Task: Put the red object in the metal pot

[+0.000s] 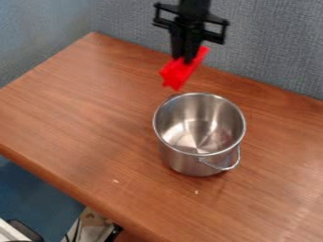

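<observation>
Wooden table [76, 104] holds metal pot [199, 134], nothing inside. Gripper [191, 59] clamps red object [182, 71] just above pot's far rim.

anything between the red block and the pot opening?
Nothing visible. The tool holds the red block in the air, above the table and beside the far-left rim of the pot. The pot is open, with no lid and an empty inside; the gap between block and rim is clear.

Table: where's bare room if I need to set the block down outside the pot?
The table is bare left of the pot, and along the front edge before it. Right of the pot is a narrower strip. The claw holds the block above the pot's far rim.
</observation>
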`<control>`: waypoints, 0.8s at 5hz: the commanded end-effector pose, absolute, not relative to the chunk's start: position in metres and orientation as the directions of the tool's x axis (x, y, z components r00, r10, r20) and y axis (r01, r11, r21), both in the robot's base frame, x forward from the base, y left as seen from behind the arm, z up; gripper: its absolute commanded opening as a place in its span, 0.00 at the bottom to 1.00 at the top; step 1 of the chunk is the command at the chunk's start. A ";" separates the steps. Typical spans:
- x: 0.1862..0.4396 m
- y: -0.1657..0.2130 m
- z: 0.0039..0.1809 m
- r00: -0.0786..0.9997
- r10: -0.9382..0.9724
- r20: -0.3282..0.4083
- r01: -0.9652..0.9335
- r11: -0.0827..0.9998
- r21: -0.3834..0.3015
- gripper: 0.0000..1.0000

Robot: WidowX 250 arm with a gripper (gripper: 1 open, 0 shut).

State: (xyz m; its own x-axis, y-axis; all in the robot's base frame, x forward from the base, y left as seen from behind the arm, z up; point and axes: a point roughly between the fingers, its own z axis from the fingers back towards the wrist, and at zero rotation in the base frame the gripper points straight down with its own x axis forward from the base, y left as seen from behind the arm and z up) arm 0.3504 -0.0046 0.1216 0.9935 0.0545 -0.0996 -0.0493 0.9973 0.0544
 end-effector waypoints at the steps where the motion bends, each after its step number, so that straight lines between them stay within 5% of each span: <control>1: 0.333 -0.034 0.121 0.999 0.019 -0.046 -0.017 0.999 0.040 0.00; 3: 0.308 -0.034 0.114 1.000 0.003 -0.003 -0.003 1.000 0.021 0.00; 4: 0.296 -0.035 0.137 0.999 -0.024 0.044 0.024 1.000 -0.004 0.00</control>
State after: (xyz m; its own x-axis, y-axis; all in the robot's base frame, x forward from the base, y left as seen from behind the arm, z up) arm 0.2965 -0.0331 0.1257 0.9997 -0.0229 0.0050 0.0228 0.9997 0.0040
